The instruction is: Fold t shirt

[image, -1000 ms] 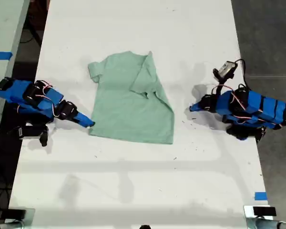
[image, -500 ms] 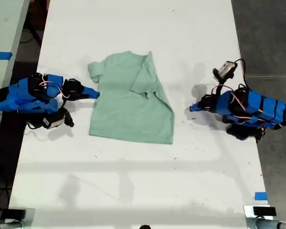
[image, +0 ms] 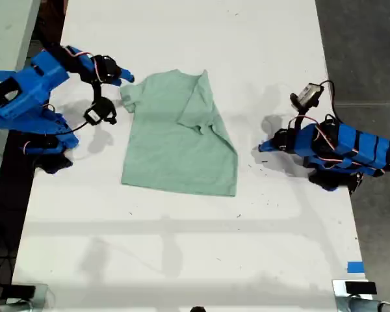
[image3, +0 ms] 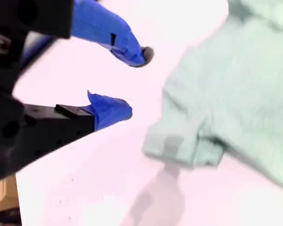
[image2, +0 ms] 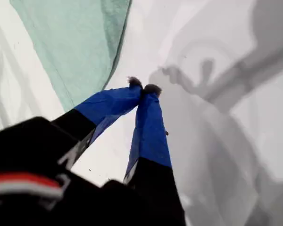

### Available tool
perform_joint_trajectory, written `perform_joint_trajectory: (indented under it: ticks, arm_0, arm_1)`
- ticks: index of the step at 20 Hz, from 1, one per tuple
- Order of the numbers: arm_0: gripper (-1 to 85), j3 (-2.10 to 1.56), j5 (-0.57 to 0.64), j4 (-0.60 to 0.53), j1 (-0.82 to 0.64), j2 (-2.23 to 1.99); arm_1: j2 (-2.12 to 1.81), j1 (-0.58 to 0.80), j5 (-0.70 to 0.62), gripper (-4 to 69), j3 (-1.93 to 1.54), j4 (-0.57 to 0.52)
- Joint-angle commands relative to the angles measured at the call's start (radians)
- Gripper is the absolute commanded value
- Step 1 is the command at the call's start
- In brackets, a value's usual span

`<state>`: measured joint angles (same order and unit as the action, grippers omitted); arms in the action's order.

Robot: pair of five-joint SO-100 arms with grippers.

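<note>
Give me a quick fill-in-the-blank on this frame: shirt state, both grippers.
1. The t shirt lies on the white ____.
2. My first gripper has its jaws ____.
3. My second gripper, jaws ____, hovers near the shirt's sleeve.
4. In the exterior view, one sleeve is folded over the shirt's ____.

Missing: table; shut; open; body

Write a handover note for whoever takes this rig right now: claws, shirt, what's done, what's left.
My first gripper: claw shut, empty, resting on the bare table on the exterior view's right, clear of the t shirt.
My second gripper: claw open, empty, raised just off the shirt's sleeve on the exterior view's left.
The shirt lies mid-table; the sleeve on the exterior view's right is already folded in over the body.
Left: the other sleeve, likely the next grab, then fold the body up.
</note>
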<state>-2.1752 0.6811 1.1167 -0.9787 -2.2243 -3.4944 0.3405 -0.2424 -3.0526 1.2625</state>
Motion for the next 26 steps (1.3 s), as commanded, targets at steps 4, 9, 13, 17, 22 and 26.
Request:
perform_joint_trajectory:
  ticks: [4, 9, 13, 17, 22, 26]
  arm_0:
    - [15.1, 0.265, 0.072, 0.002, -0.127, 0.512]
    - [14.9, 0.356, 0.052, 0.008, -0.129, 0.617]
    - [10.7, 0.356, 0.035, 0.002, -0.176, 0.689]
    - [-0.1, 0.362, 0.035, 0.018, -0.164, 0.655]
    - [-0.1, 0.494, -0.074, 0.107, 0.064, 0.492]
    - [-0.1, 0.626, -0.233, 0.098, 0.308, 0.499]
  arm_1:
    - [-0.017, 0.002, -0.026, 1.5, -0.040, -0.011]
    - [-0.017, 0.002, -0.025, 1.5, -0.040, -0.011]
    - [-0.017, 0.002, -0.025, 1.5, -0.040, -0.011]
    - [-0.017, 0.002, -0.025, 1.5, -0.040, -0.011]
    - [-0.017, 0.002, -0.025, 1.5, -0.040, -0.011]
    - [-0.017, 0.002, -0.025, 1.5, -0.040, -0.011]
